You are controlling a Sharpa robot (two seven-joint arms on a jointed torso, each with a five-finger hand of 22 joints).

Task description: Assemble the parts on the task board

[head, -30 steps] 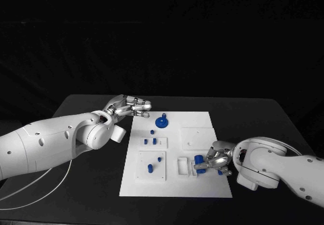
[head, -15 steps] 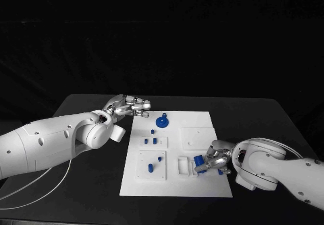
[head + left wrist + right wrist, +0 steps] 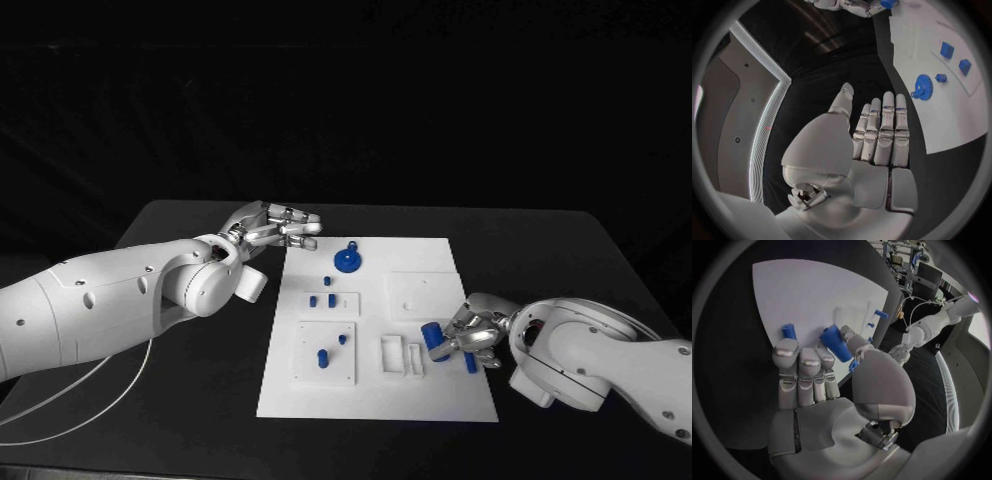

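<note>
The white task board lies in the middle of the black table. My right hand hovers over the board's near right part and pinches a blue cylinder between thumb and fingers; the right wrist view shows the cylinder tilted in that grip. A second small blue part lies on the board just under that hand. My left hand holds nothing at the board's far left corner, its fingers straight and side by side.
A blue gear lies at the board's far end, also seen as a blue gear from the left wrist. Small blue pegs stand left of centre. A raised plate carries two more pegs. White slotted blocks sit beside the held cylinder.
My right hand has shifted the blue cylinder a little farther from me and to the right. The left hand has stayed put.
</note>
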